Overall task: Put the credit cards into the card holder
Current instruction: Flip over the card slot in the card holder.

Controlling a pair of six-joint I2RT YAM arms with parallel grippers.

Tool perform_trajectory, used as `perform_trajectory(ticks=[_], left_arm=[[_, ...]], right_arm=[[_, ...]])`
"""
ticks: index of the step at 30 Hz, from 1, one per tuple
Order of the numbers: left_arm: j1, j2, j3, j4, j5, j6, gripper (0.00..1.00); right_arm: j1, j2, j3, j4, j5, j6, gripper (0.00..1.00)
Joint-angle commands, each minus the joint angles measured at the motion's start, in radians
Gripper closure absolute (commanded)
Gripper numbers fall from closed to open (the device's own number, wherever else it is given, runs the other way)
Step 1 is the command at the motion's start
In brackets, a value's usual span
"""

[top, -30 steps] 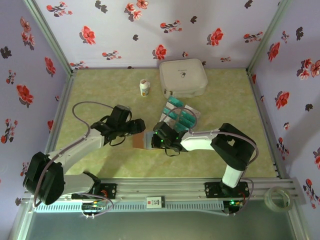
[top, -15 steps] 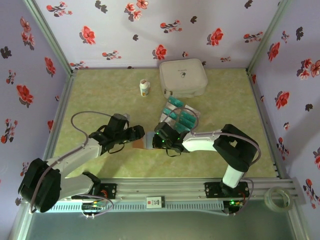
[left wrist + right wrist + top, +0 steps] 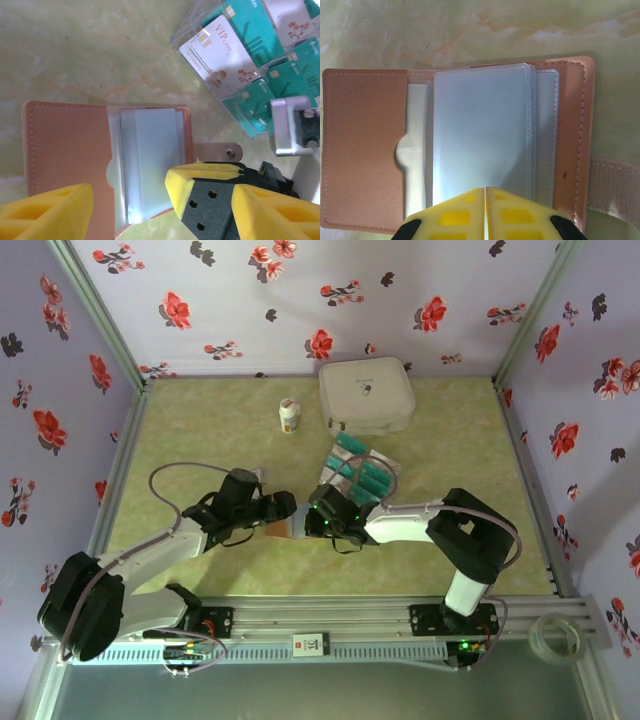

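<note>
The brown card holder (image 3: 362,150) (image 3: 290,527) lies open on the table, its blue-grey pockets (image 3: 480,130) facing up; from above it shows between the two grippers. My right gripper (image 3: 486,189) is shut, its tips resting on the near edge of the pockets, and it also shows in the left wrist view (image 3: 200,177). My left gripper (image 3: 162,192) is open and hovers just over the card holder (image 3: 65,150), its fingers straddling it. The teal credit cards (image 3: 250,30) lie in a clear tray (image 3: 360,475) just behind, with a white card (image 3: 225,50) among them.
A big white rounded case (image 3: 366,395) and a small white bottle (image 3: 289,417) stand at the back. Flowered walls close in the table on three sides. A roll of tape (image 3: 556,635) lies beyond the rail at the front right.
My left gripper has moved right and down, closer over the card holder, staying open. The right gripper has stayed on the holder.
</note>
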Motion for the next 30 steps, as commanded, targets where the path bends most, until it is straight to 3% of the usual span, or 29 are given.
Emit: perform_trajectory(ticks=[1,14,23,30], left_arm=[[-0.009,0.021,-0.049,0.039,0.002,-0.011,0.27],[-0.009,0.091,-0.067,0.063,-0.067,0.093,0.29],[-0.009,0.138,-0.058,0.072,-0.102,0.142,0.3],[-0.009,0.172,-0.053,0.084,-0.111,0.158,0.31]], right_arm=[[0.004,-0.004,-0.011,0.01,0.016,0.021,0.91],[-0.085,-0.13,0.015,-0.095,0.007,-0.047,0.9],[-0.118,-0.084,0.063,-0.132,-0.021,-0.091,0.77],[-0.121,-0.025,0.11,-0.13,-0.048,-0.101,0.74]])
